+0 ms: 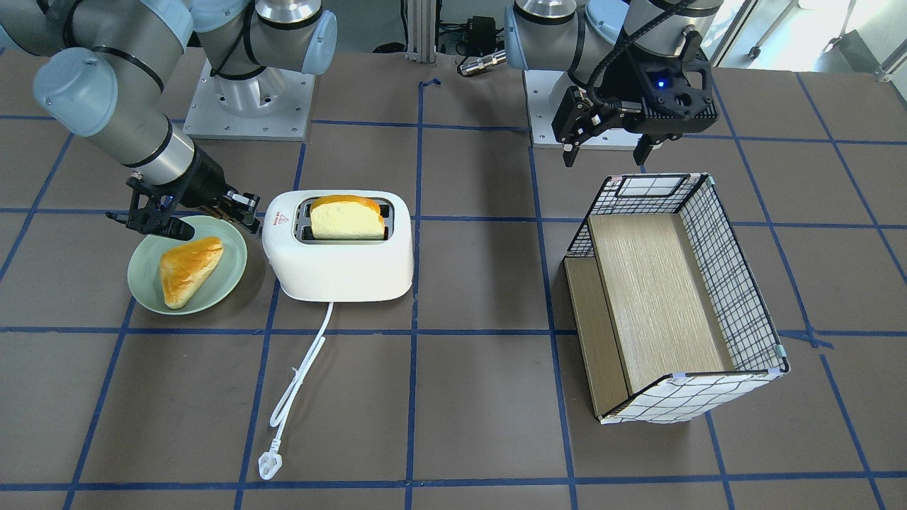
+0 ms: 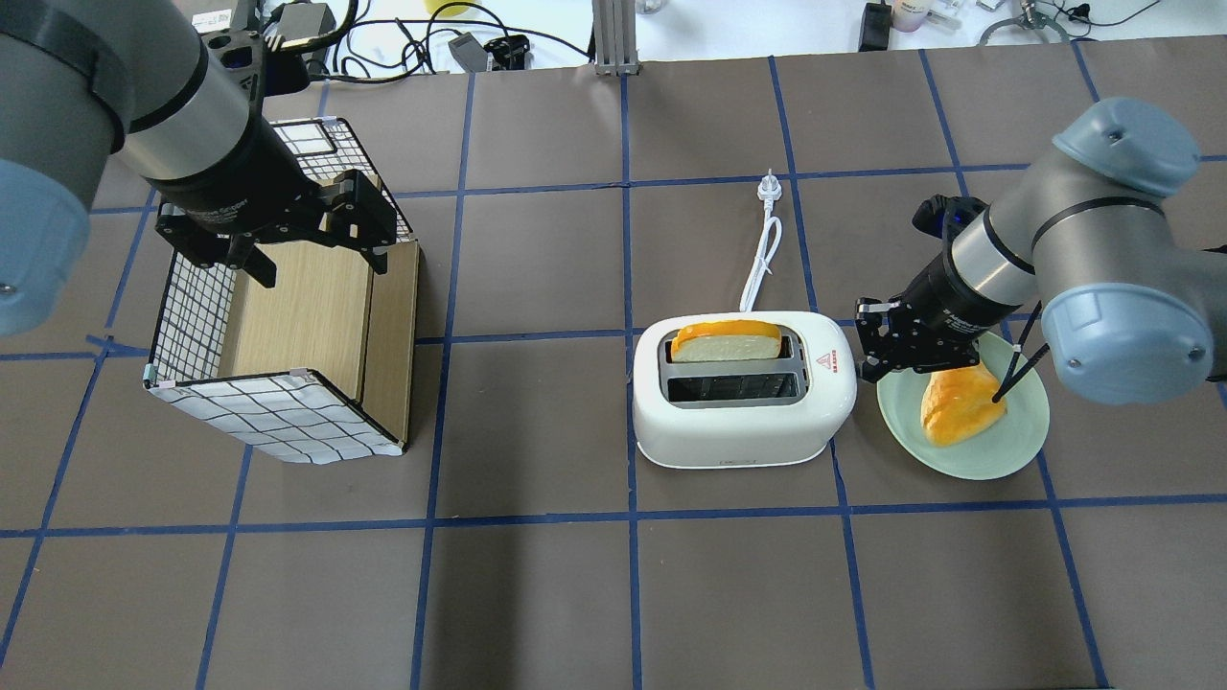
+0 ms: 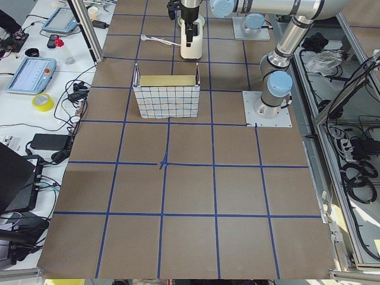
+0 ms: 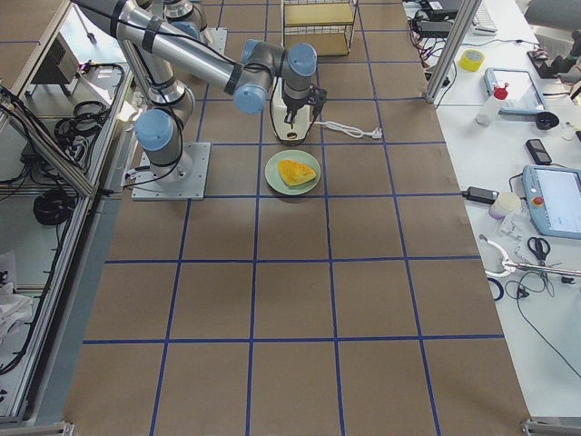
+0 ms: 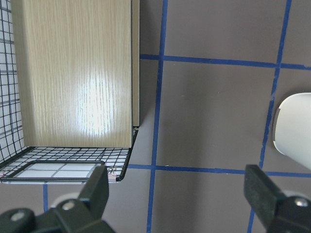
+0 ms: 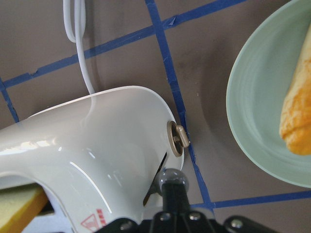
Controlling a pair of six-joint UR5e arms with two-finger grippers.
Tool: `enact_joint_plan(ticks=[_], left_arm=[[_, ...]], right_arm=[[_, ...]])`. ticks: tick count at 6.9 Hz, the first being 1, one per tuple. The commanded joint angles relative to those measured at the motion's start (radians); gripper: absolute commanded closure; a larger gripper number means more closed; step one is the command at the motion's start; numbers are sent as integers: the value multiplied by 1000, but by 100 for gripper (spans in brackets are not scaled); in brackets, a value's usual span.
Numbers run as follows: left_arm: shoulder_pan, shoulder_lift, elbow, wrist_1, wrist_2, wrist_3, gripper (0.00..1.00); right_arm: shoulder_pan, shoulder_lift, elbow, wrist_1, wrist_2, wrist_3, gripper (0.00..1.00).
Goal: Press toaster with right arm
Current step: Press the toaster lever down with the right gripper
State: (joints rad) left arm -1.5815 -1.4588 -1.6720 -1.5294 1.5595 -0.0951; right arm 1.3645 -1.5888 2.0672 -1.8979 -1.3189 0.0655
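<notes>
Right claw (image 6: 172, 180), jaws closed and empty, rests at the end of the toaster (image 2: 743, 402), which stands just beside the green plate (image 2: 1016, 450). If you press off-line, the tip may slip from the lever slot (image 6: 156, 170) or shove the light toaster sideways.

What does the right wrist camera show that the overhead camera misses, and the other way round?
Only the wrist view: the beige knob on the end of the toaster. Only the overhead view: the wire basket, the plug, the open left tool. Both: the toaster, its white cord, the green plate and the bread on it.
</notes>
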Motion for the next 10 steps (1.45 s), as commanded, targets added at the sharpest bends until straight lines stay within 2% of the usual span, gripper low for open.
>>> enact_joint_plan(ticks=[1, 10], left_arm=[[0, 0, 1, 0, -1, 0, 0], [0, 0, 0, 0, 1, 0, 0]], right_arm=[[-4, 12, 1, 0, 1, -1, 100], [-7, 46, 16, -20, 7, -4, 100]])
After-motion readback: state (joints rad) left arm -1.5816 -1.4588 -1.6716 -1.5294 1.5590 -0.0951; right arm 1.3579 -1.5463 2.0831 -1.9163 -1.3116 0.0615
